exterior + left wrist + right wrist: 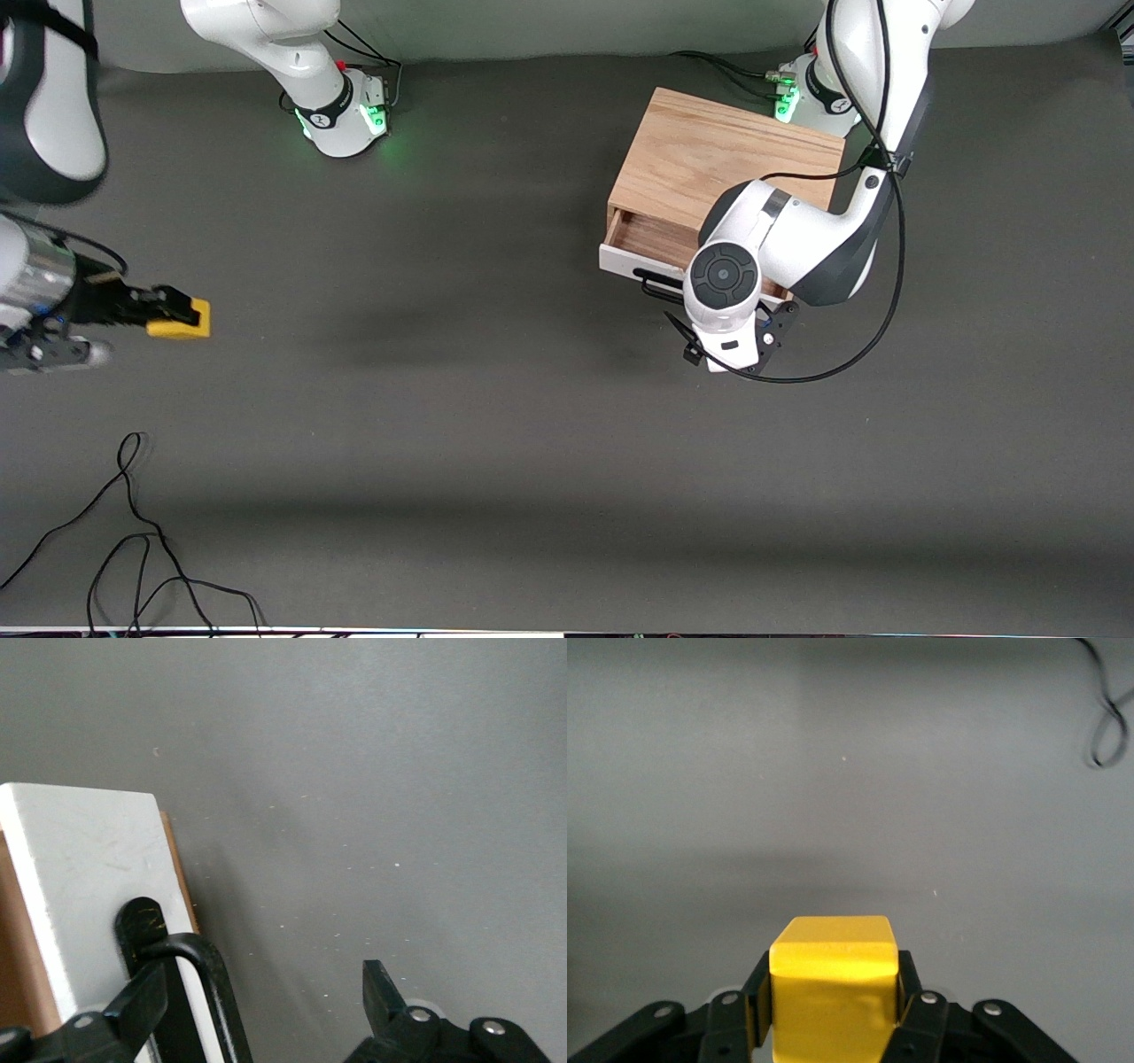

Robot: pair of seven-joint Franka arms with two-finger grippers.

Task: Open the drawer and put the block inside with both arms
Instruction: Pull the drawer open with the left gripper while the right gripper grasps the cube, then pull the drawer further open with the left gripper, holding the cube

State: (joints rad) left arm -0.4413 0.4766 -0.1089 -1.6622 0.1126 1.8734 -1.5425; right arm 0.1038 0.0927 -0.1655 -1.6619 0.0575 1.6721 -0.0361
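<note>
— One yellow block (180, 319), and it's up in the air, pinched between the right gripper (177, 312)'s fingers over bare table (496, 425) at the right arm's end.

— And the drawer (640, 248)?

— Pulled partly out of its wooden box (722, 155), near the left arm's base. The left gripper (266, 997) sits right at the black handle (190, 970), fingers spread wide, one on either side of the bar, not gripping it.
</note>
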